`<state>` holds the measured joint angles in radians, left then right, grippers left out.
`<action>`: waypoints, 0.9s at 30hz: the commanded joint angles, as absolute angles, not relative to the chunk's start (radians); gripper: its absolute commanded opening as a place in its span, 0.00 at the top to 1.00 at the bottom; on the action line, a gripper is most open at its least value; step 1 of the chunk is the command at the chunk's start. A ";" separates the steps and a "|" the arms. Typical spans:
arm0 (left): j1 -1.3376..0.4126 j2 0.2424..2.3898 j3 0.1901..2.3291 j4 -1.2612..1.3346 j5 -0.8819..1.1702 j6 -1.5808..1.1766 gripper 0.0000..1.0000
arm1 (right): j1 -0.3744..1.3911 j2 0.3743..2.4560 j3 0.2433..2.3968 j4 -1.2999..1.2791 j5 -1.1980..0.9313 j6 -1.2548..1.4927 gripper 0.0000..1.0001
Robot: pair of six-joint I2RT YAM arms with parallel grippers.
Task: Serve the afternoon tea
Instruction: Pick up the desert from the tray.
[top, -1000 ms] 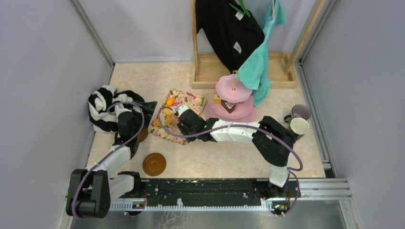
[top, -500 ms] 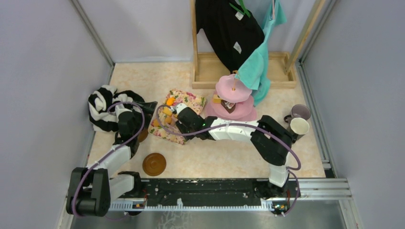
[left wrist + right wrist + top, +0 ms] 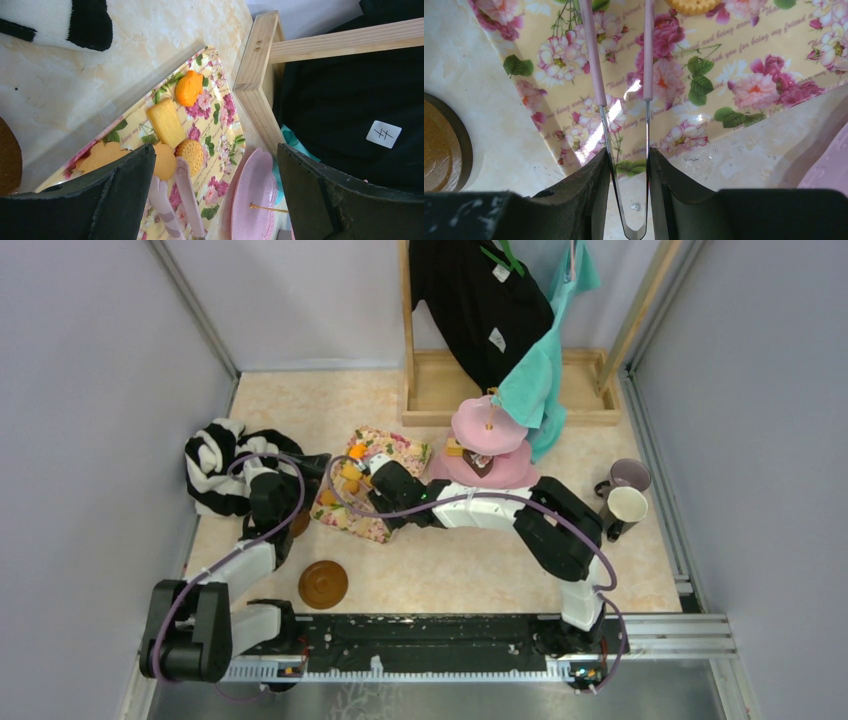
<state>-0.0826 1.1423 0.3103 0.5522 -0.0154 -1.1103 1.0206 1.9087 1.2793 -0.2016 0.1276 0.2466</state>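
Pinching pink tongs [image 3: 596, 75], the right end effector [image 3: 628, 155] hovers over the floral cloth [image 3: 724, 60]; the left end effector [image 3: 215, 150] gapes wide.

Pink-handled tongs [image 3: 595, 75]: tips running off the top edge of the right wrist view, so nothing between them is showing there. Round biscuit [image 3: 685, 5]: being cut by that same edge, only its lower rim showing. Brown saucer [image 3: 439, 145]: being cropped at the left edge, with pink cake stand [image 3: 831, 170] showing only a corner at the right.
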 commanded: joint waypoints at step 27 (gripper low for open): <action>-0.078 1.172 0.320 0.613 -0.014 -1.116 0.04 | 0.990 1.927 1.347 -0.142 0.086 0.259 0.78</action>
